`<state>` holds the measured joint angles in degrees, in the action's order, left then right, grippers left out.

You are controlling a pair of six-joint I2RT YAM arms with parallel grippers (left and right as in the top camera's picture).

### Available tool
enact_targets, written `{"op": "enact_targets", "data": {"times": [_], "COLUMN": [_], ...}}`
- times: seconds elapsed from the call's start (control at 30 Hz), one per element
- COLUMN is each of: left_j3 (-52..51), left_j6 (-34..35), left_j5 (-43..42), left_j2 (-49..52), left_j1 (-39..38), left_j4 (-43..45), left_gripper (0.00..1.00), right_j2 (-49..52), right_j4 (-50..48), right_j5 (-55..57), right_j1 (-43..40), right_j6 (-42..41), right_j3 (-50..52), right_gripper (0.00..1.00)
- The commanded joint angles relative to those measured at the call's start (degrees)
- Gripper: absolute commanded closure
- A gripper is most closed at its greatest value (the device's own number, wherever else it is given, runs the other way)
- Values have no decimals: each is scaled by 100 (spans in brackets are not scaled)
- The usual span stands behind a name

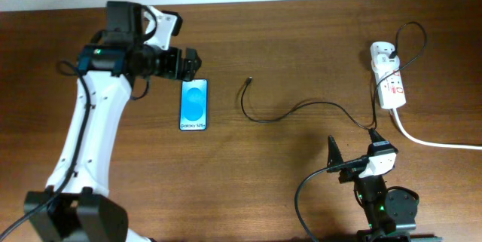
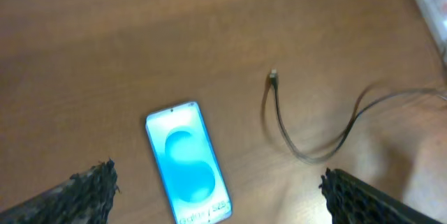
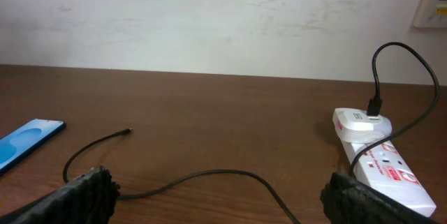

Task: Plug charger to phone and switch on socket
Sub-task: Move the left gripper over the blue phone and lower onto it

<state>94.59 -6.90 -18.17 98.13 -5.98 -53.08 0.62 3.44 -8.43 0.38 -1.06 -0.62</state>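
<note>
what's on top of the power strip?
A white adapter is plugged into the far end of the power strip, with the black cable looping up from it. Whatever lies beneath the adapter is covered.

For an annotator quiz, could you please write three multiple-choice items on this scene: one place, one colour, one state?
1. Where is the charger's plug tip relative to the phone?
A. Plugged into it
B. On the table beside it, apart
C. Under it

2. What colour is the phone's screen?
A. Red
B. Blue
C. Green

3. How is the left gripper?
A. Shut on the phone
B. Shut on the charger
C. Open and empty

Answers: 1 B, bare table shows between tip and phone. 2 B, the screen is bright blue with a lighter oval. 3 C, the left wrist view shows its fingers wide apart, holding nothing.
</note>
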Motion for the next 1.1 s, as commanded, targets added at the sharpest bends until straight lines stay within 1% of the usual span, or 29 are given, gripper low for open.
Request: {"op": "enact_targets", "data": {"times": [0.0, 0.03, 0.13, 0.2, 0.27, 0.33, 0.4, 0.5, 0.63, 0.8, 0.83, 0.93, 1.07], "left_j3": [1043, 1355, 2105, 2120, 2105, 1958, 1746, 1495, 1484, 1484, 1484, 1484, 1394], "left_j6": [544, 614, 1043, 1084, 1340, 1534, 1545, 1655, 1650, 1652, 1652, 1681, 1928], "left_j5": [909, 931, 1565, 1696, 1696, 1674, 1451, 1338, 1349, 1523, 1526, 1759, 1947], "left_j2": [437, 597, 1117, 1283, 1552, 1825, 2076, 2363, 2815, 3314, 3348, 3475, 3598], "left_j1": [-267, -267, -282, -293, -293, -293, -293, -328, -494, -686, -688, -688, -688], "left_j4": [-503, -763, -1633, -1864, -2013, -2059, -2020, -1812, -1639, -1469, -1469, -1493, -1506], "left_gripper": [1, 1, 1, 1, 1, 2, 3, 2, 2, 2, 0, 1, 1], "right_j2": [-42, -42, -42, -42, -42, -42, -42, -42, -42, -42, -42, -42, -42], "right_j4": [24, 24, 26, 26, 26, 24, 26, 24, 24, 24, 26, 24, 24], "right_j5": [-33, -33, -33, -33, -33, -33, -33, -33, -33, -33, -33, -33, -33], "right_j1": [37, 37, 37, 37, 37, 37, 37, 37, 37, 37, 37, 37, 37], "right_j6": [-2, 0, 0, 0, 0, 0, 0, -2, 0, 0, 0, -2, 0], "right_j3": [31, 31, 31, 31, 31, 31, 31, 31, 31, 31, 31, 31, 31], "right_gripper": [2, 2, 2, 2, 2, 2, 2, 2, 2, 2, 2, 2, 2]}}
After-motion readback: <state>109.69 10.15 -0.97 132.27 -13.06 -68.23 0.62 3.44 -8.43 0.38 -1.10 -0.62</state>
